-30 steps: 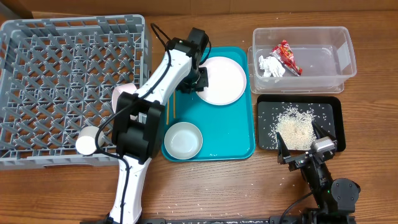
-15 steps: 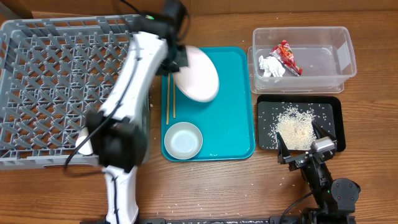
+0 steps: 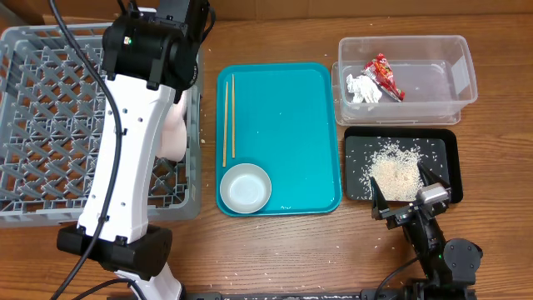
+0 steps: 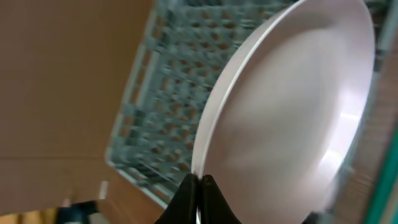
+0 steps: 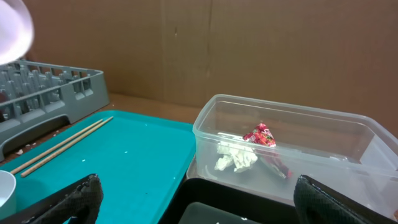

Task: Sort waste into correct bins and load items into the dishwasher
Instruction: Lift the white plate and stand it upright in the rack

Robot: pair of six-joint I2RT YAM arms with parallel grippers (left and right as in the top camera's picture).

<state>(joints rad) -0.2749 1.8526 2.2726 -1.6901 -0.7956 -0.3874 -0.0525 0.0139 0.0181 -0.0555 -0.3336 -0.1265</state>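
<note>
1. The dish rack (image 3: pixel 50 125) fills the 9 o'clock side. The left arm has swung from the teal tray to above the rack's right wall.
2. The teal tray (image 3: pixel 291 125) sits at centre, and the plate is gone from it. Plain teal now shows across its 12-to-4 o'clock part.
3. The large plate (image 4: pixel 292 118) hangs tilted over the rack's right wall, its rim pinched by the left gripper (image 4: pixel 198 186).
4. The clear tub (image 3: pixel 450 92) at 2 o'clock holds the red wrapper (image 3: pixel 385 77) and the tissue (image 3: pixel 362 89). Below it, the black tray (image 3: pixel 441 146) holds the rice (image 3: pixel 396 171). All are unchanged.
5. The bowl (image 3: pixel 246 187) sits at the teal tray's 7 o'clock corner, and the chopsticks (image 3: pixel 228 117) lie along its left edge.
6. The right gripper (image 3: pixel 405 190) rests at 5 o'clock, spread wide and empty, unmoved.
</note>
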